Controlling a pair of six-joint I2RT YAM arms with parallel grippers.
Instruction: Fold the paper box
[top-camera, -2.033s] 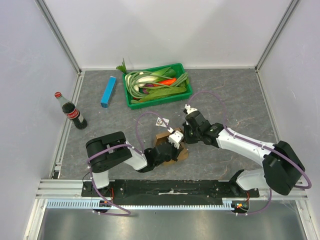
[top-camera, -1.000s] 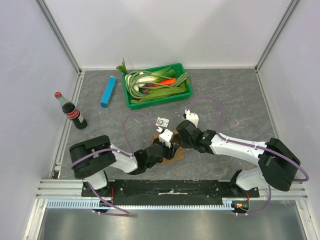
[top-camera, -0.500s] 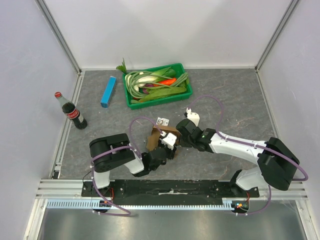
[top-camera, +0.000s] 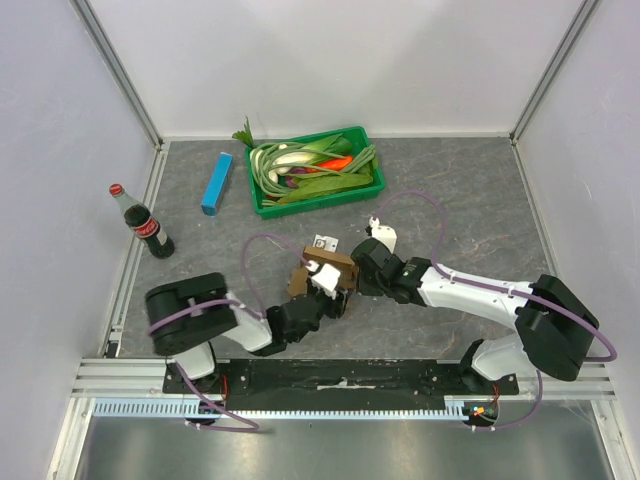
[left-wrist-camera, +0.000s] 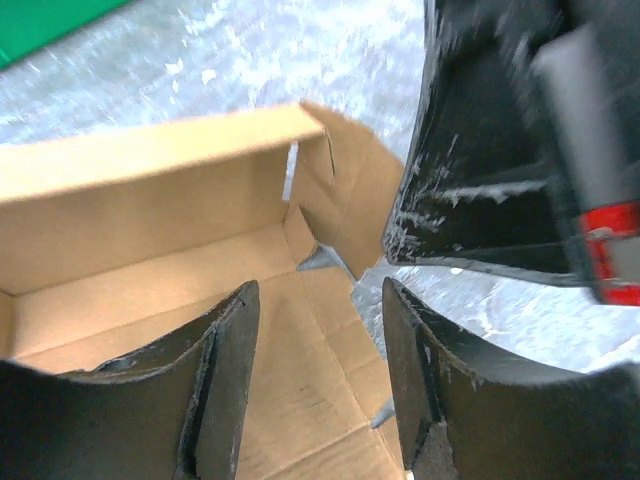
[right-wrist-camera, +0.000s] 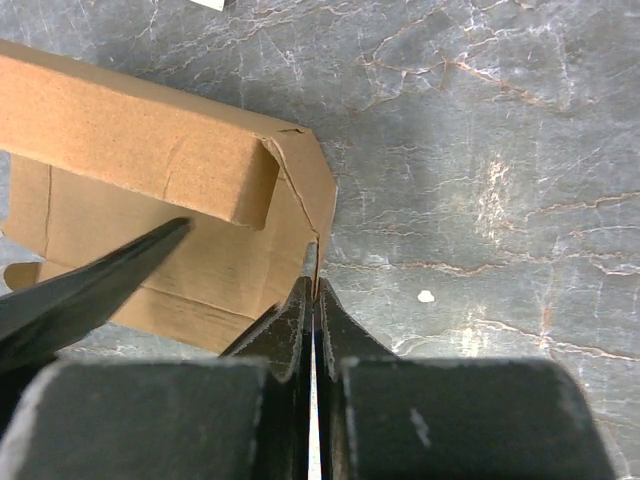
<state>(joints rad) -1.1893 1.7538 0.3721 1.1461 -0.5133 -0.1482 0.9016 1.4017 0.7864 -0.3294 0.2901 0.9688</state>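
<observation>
Two arms (top-camera: 470, 290) stretch low across the surface (top-camera: 470, 190) to the paper box (top-camera: 330, 266), the right gripper (right-wrist-camera: 313, 292) with jaws pinching a flap's edge, the left gripper (left-wrist-camera: 320, 310) with jaws spread over it.

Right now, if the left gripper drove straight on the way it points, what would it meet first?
The paper box. The left gripper, open, hangs over its floor panel, with the raised wall just ahead; depth is unclear, so either could come first.
</observation>
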